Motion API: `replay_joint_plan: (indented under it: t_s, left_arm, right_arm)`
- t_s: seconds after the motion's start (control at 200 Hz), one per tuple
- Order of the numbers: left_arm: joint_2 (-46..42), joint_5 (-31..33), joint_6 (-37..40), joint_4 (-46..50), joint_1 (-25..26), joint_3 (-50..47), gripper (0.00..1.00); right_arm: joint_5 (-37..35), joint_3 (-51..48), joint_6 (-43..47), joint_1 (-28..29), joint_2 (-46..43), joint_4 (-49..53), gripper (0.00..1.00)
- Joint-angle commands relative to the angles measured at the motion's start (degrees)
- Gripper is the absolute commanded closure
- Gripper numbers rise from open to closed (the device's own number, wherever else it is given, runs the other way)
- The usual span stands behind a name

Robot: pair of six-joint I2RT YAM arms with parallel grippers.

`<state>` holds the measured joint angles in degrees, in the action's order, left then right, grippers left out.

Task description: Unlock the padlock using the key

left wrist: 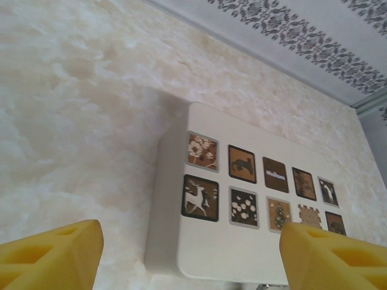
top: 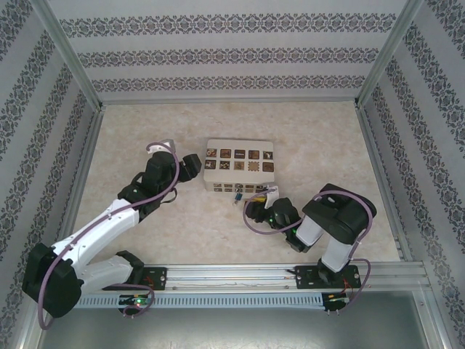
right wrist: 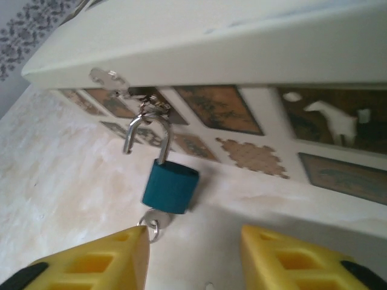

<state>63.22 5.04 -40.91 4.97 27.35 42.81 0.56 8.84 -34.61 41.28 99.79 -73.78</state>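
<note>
Padlock [right wrist: 170,188] hangs by its shackle from a hasp [right wrist: 110,78] on cream box's [right wrist: 199,42] near side, teal body down; one shackle leg ends free, clear of body. Key [right wrist: 153,225] sits at body's underside w/ a small ring. R gripper [right wrist: 193,260] is just below, released, nothing btwn fingers; left finger just beside key, contact unclear. L gripper [left wrist: 193,260] is spread wide just off box's left end. Box rests mid-surface [top: 145,131].

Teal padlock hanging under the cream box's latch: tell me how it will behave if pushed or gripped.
Hanging by its thin silver shackle from the tiled cream box, the small teal-bodied padlock would likely swing when pushed, not slide. Its smooth block body looks rigid, perhaps slippery. Tugging the small grey key beneath may twist it.
</note>
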Motion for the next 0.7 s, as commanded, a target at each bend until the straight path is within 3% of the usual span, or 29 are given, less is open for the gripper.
replay_joint_plan:
  t_s: [0.0,0.19,0.275,0.51,0.695]
  left_arm:
    - [2.0,-5.6,0.5,4.5,-2.9,2.3,0.22]
    - [6.7,-15.0,1.4,4.3,-6.4,4.5,0.20]
    - [9.2,-18.2,1.3,4.1,-7.8,5.4,0.13]
    - [18.0,-28.3,1.0,1.7,-9.9,8.7,0.16]
    - [27.2,-34.8,4.2,4.1,-9.9,14.6,0.25]
  right_arm:
    - [-2.4,-1.7,0.0,-0.7,-3.4,4.2,0.46]
    - [0.8,-1.2,-0.1,-1.8,-11.0,11.8,0.28]
    - [4.5,0.8,-0.3,-2.1,-13.4,17.0,0.21]
    - [9.6,2.9,-4.0,-5.1,-15.2,17.3,0.02]
    - [13.5,4.9,-4.9,-8.3,-15.4,17.6,0.02]
